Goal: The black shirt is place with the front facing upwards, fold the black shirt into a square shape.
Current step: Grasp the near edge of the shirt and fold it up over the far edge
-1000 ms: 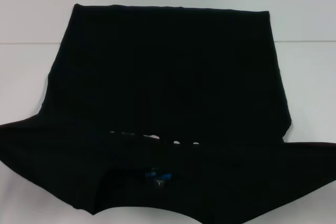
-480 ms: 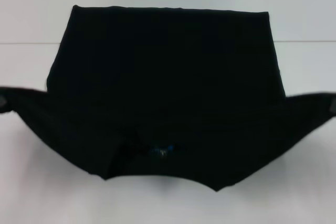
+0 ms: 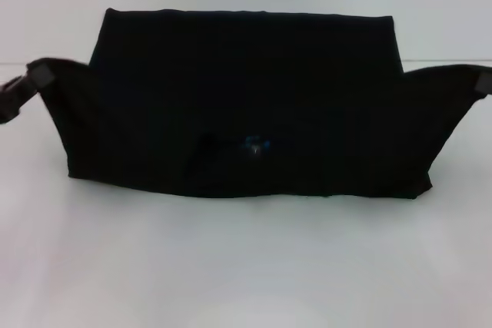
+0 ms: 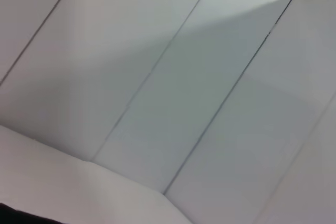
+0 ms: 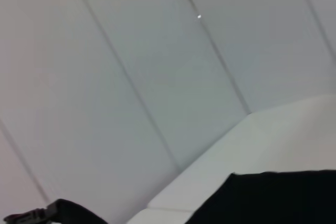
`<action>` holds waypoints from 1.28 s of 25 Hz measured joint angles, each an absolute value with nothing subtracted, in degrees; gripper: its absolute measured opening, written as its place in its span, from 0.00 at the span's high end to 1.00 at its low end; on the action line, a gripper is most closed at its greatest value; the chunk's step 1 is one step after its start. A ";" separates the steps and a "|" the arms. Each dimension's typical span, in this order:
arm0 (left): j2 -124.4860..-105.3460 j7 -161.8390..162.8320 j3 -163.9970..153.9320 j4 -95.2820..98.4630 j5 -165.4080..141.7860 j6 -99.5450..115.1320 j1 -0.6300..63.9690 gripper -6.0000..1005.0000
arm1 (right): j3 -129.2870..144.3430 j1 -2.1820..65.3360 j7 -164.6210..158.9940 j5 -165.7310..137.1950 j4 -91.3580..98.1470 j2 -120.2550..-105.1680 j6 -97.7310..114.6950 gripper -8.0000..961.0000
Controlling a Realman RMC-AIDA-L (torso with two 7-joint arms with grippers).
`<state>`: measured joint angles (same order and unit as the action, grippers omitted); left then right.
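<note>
The black shirt (image 3: 246, 105) lies on the white table (image 3: 246, 266), its far edge flat and straight, while its near part is lifted and drawn toward the far edge. The small blue neck label (image 3: 254, 145) shows near the middle of the raised cloth.

The left gripper (image 3: 32, 76) sits at the shirt's left corner and the right gripper (image 3: 483, 82) at its right corner. Each looks closed on a corner of the cloth, since both corners stand up off the table and pull outward into points (the left gripper's grey finger pad is plainly visible, pinching the cloth at its corner). The wrist views show mostly wall panels and give only a slight look at one arm's fingers; the right wrist view catches a patch of the shirt (image 5: 273, 198).

The relation that matters is this: the shirt's long axis runs left to right between the two grippers, and the flat far edge lies forward of both. Both arms are about equally far from that edge, so the fold likely calls for carrying the two corners forward together and laying them down level.
</note>
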<state>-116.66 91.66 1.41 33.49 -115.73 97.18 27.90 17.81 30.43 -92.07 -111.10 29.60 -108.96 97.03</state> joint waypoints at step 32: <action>-123.58 72.73 -3.91 28.48 -114.95 57.49 38.62 0.98 | 25.76 38.30 -80.21 -110.88 28.65 -119.47 56.72 0.97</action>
<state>-123.58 72.73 -3.91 28.48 -114.95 57.49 38.62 25.76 38.30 -80.21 -110.88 28.65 -119.47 56.72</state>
